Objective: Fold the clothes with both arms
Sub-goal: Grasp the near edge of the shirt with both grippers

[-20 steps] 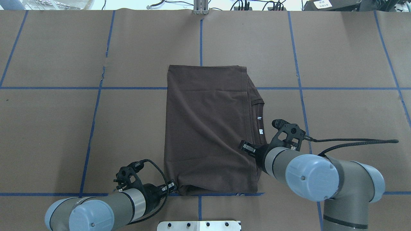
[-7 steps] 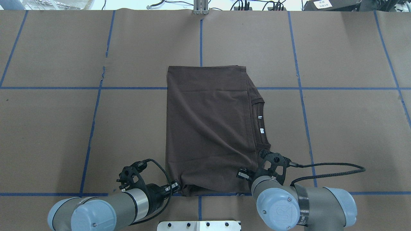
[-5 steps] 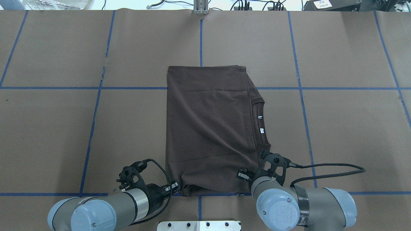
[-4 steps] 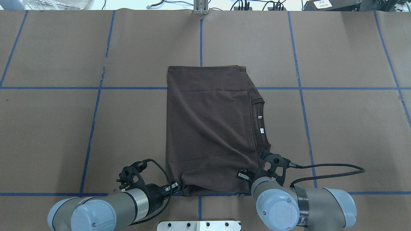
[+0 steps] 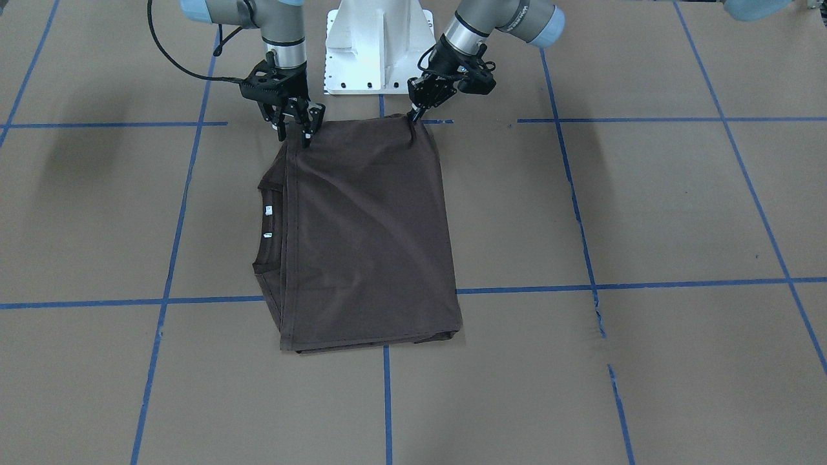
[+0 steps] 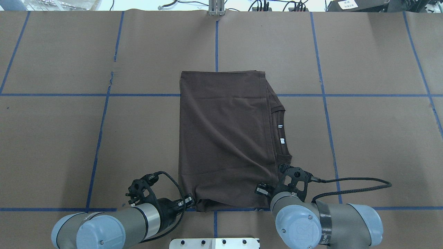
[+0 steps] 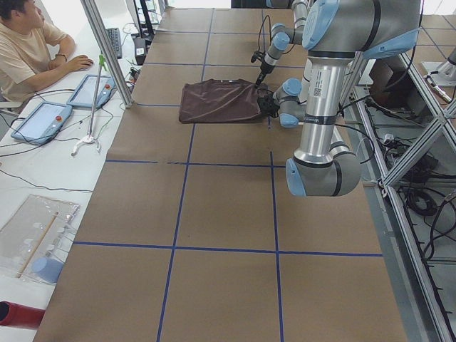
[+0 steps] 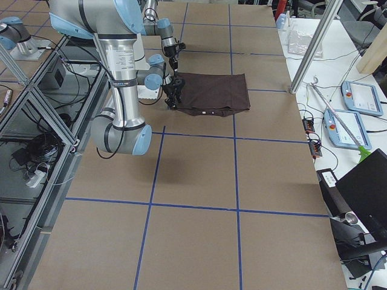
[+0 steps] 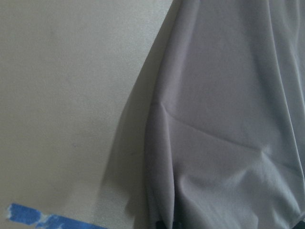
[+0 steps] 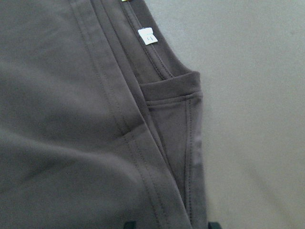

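- Well, the dark brown T-shirt [image 6: 225, 138] lay flat on the middle of the brown-papered worktop [image 6: 346, 121], folded lengthwise into a tall rectangle, with its near edge on the blue tape line [image 6: 104, 209] in front of the white base mount [image 5: 378, 39].
- Its ribbed collar [image 6: 278, 131] and two small white neck tags [image 6: 281, 133] peeked out from under the folded layer along the side towards the right arm [image 6: 328, 224].
- The left arm [image 6: 114, 224] reached in low to the near corner on its own side. Its jaws were together, pinched on that corner, and the cloth puckered up into a small peak where they held it.
- The right arm came down at the other near corner, beside the collar. Its jaws stood apart, one tip on each side of the doubled hem there, with the cloth lying between them and not yet pinched.
- From the right wrist camera, the stitched edge and the shoulder seam ran straight down between the two dark tips.
- Off the far side of the worktop a person [image 7: 28, 43] sat at a desk with tablets [image 7: 43, 121] in front of them.
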Tool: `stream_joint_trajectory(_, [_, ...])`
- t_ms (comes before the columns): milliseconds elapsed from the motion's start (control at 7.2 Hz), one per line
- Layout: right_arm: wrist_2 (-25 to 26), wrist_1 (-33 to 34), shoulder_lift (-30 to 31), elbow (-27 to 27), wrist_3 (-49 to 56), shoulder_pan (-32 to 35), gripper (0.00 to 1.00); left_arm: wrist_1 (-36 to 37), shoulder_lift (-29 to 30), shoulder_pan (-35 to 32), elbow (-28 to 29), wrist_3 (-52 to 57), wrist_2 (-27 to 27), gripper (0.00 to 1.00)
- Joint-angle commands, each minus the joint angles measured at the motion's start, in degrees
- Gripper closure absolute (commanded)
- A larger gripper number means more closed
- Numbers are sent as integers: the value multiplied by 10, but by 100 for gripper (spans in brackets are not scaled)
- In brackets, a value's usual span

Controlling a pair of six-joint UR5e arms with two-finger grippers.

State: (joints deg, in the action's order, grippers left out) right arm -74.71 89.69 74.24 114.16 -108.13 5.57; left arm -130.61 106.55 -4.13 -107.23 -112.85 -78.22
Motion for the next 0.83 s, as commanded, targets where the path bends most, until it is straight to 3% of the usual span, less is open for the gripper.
stream_joint_trajectory(0, [0, 0, 0, -2, -3, 0, 42, 0, 1, 0, 0, 0, 0, 100])
stream_joint_trajectory(139, [0, 0, -1, -3, -11, -1, 50, 0, 0, 0, 0, 1, 0, 100])
stream_joint_trajectory(416, [4, 0, -3, -3, -40, -3, 100, 0, 0, 0, -2, 1, -1, 100])
stream_joint_trajectory(694, [4, -1, -6, -2, -41, -2, 100, 0, 1, 0, -2, 1, 0, 100])
